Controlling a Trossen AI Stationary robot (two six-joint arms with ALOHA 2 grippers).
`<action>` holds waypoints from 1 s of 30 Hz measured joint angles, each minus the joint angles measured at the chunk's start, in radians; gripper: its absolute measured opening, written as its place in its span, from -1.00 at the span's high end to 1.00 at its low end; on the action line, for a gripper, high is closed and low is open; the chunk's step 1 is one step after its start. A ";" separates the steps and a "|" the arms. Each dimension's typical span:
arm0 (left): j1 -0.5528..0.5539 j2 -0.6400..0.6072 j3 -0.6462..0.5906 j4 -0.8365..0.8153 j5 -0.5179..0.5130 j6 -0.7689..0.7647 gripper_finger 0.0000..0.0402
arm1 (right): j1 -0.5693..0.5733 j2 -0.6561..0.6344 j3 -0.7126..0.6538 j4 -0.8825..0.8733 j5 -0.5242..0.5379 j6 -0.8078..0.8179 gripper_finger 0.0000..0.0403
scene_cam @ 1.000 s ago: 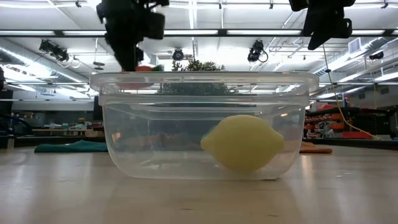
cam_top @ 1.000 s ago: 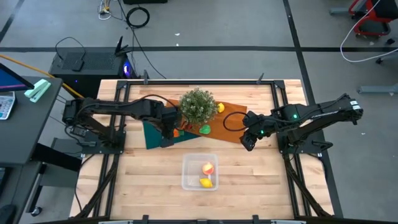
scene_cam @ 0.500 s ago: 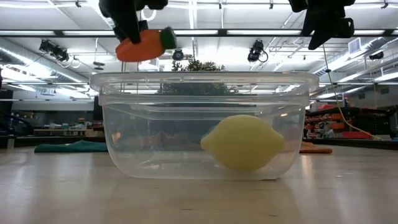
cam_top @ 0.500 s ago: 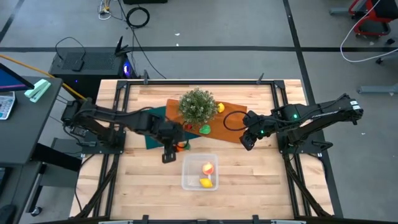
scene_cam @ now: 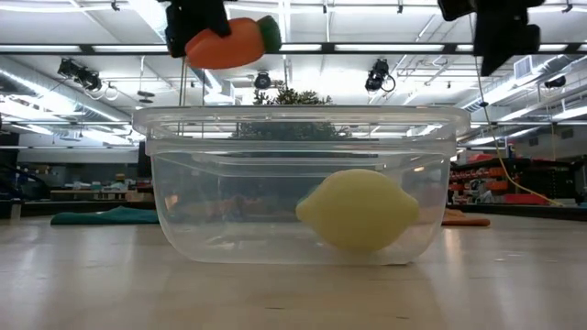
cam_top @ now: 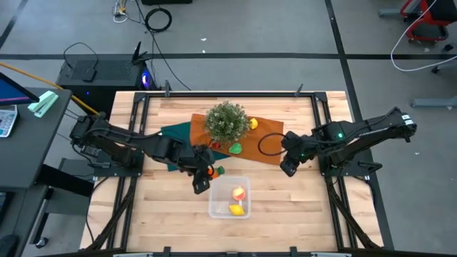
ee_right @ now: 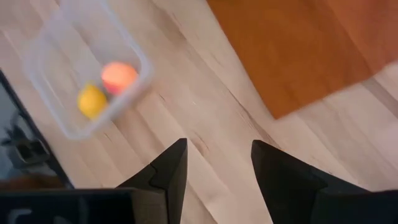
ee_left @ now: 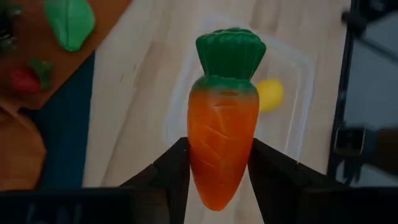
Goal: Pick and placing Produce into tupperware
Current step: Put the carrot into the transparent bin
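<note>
The orange toy carrot with its green leafy top [ee_left: 222,134] is clamped between the two dark fingers of my left gripper [ee_left: 219,163], held by its thicker lower half with the green end pointing forward, in the air just beside the far-left corner of the clear shallow plastic tupperware box [cam_top: 218,208] but not yet over it. To do this step well, I judge I should carry it further until it hangs squarely above the box's open middle, clear of the rim, then lower before letting go so it does not bounce off the yellow lemon-like piece [cam_top: 235,209] or the peach-coloured fruit [cam_top: 238,193] already lying inside. My left arm reaches low and long across the wooden table [cam_top: 164,214] from its left side. My right gripper [cam_top: 288,168] waits with fingers apart and empty, hovering right of the box.
</note>
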 joint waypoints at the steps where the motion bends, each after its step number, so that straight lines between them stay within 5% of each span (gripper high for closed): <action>1: -0.006 0.000 0.000 0.009 -0.011 -0.034 0.27 | 0.012 0.000 0.000 -0.021 0.000 0.000 0.27; 12: -0.065 0.134 0.002 0.283 -0.030 -0.357 0.28 | 0.198 -0.028 0.000 -0.237 0.011 0.029 0.27; 23: -0.122 0.283 0.002 0.444 -0.019 -0.705 0.28 | 0.387 -0.076 0.000 -0.252 0.077 0.115 0.27; 30: -0.123 0.302 0.059 0.459 -0.032 -0.730 0.30 | 0.446 -0.076 0.000 -0.258 0.117 0.151 0.27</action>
